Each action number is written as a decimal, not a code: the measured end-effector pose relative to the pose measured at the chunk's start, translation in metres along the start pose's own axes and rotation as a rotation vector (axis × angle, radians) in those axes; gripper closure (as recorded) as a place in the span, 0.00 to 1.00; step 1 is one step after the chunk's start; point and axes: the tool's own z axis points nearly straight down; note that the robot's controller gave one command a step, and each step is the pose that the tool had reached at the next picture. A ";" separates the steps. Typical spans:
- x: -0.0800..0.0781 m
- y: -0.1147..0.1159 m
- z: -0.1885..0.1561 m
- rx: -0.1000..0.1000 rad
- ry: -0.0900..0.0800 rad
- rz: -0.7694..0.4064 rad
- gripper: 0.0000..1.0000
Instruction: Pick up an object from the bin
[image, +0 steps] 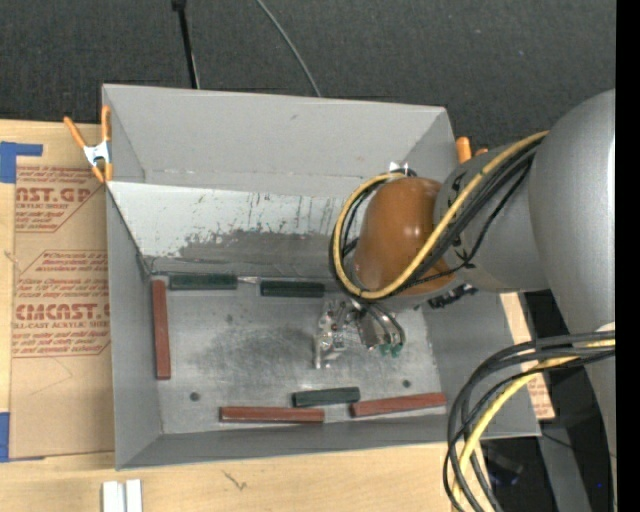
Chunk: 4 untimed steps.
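The end effector (350, 338) hangs over the bin's (240, 350) bare floor, right of centre. I cannot tell its opening, and it visibly holds nothing. The nearest thing, a dark green bar (325, 397), lies flat toward the near wall, so closing here would likely grab nothing.

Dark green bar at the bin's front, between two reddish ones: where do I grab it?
Probably mid-length on the dark green bar, across its narrow width, from straight above: it lies flat, with the left reddish bar and right reddish bar crowding its ends.
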 end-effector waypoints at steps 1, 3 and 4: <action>0.000 0.000 0.000 0.000 0.000 0.000 1.00; 0.001 0.006 -0.043 -0.001 0.006 0.065 0.00; 0.052 0.034 0.000 0.002 -0.006 -0.208 1.00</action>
